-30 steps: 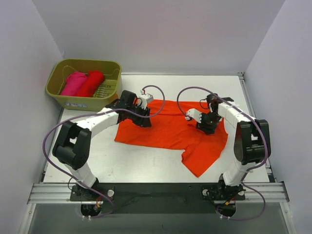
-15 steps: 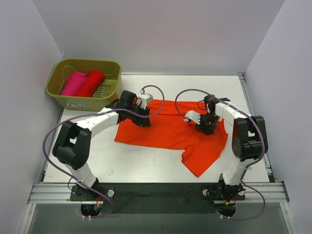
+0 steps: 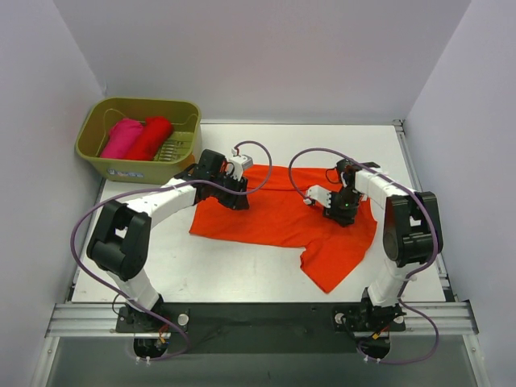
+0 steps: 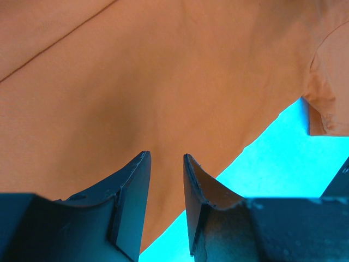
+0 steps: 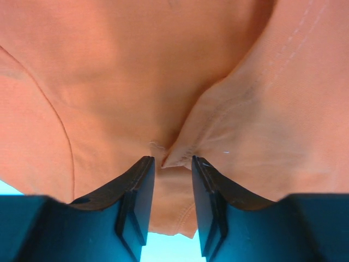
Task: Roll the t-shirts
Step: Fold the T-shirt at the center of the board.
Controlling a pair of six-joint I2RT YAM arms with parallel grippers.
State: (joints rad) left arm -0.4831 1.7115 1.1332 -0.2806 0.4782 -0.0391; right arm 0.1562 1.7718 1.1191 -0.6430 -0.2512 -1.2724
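An orange-red t-shirt (image 3: 274,219) lies spread flat on the white table (image 3: 226,274), one sleeve pointing to the near right. My left gripper (image 3: 239,200) hovers over the shirt's upper left part. In the left wrist view its jaws (image 4: 166,155) stand partly open, with flat cloth (image 4: 163,82) showing in the gap near the shirt's edge. My right gripper (image 3: 342,214) sits on the shirt's right side. Its jaws (image 5: 173,159) are also partly open and straddle a small hemmed fold of the cloth (image 5: 136,71). Two other t-shirts, magenta (image 3: 121,137) and deeper red (image 3: 151,137), lie rolled in the basket.
The olive-green basket (image 3: 129,171) stands at the table's far left corner. Grey walls close in the back and both sides. Purple cables loop above both arms. A metal rail runs along the near edge.
My right gripper has shifted slightly to the left over the shirt. The left arm and the shirt's outline look unchanged.
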